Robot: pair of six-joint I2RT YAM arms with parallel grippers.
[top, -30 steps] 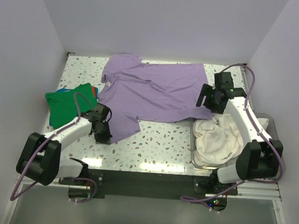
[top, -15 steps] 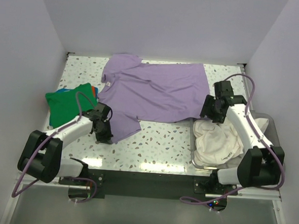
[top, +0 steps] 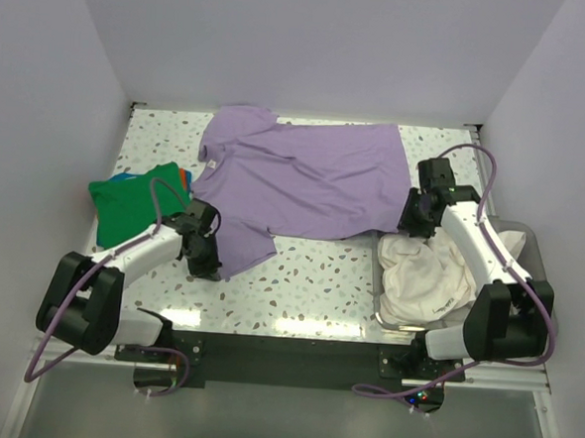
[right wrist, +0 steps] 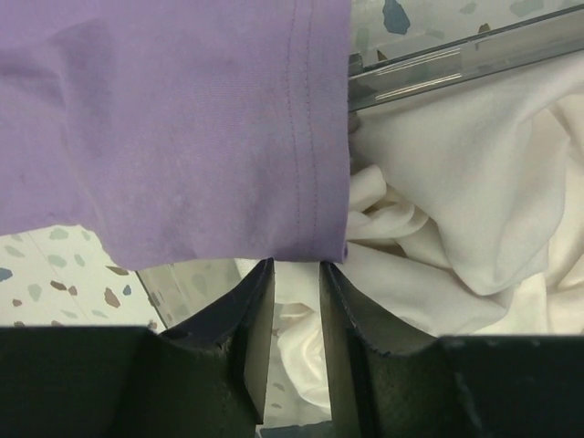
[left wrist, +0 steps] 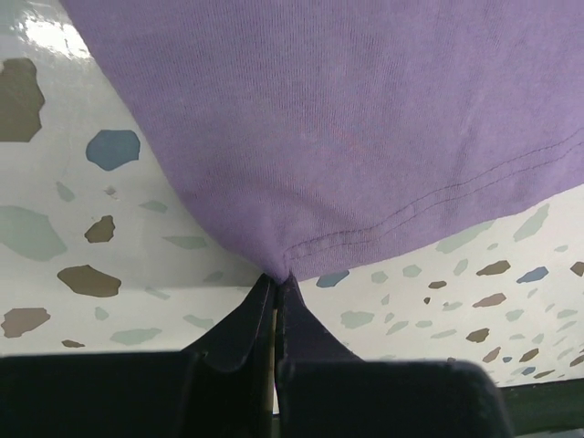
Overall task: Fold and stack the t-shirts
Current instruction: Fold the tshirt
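The lavender t-shirt (top: 305,175) lies spread flat across the back of the table. My left gripper (top: 210,267) is shut on a hem corner of the shirt's near-left part; in the left wrist view the purple cloth (left wrist: 347,137) is pinched at the tips of the gripper (left wrist: 276,278). My right gripper (top: 413,218) sits at the shirt's near-right corner. In the right wrist view its jaws (right wrist: 297,265) stand apart, their tips just at the hem edge (right wrist: 182,128). The folded green t-shirt (top: 129,204) lies at the left. The cream t-shirt (top: 428,272) is crumpled in the bin.
A clear plastic bin (top: 524,243) stands at the near right; its rim (right wrist: 438,68) passes under the purple hem, with the white cloth (right wrist: 456,182) below my right fingers. Orange and blue cloth edges (top: 183,176) peek from under the green shirt. White walls close in the table.
My right gripper has come nearer and lower onto the shirt's near-right corner, and its jaws have narrowed. The left gripper still holds its corner in the same place.
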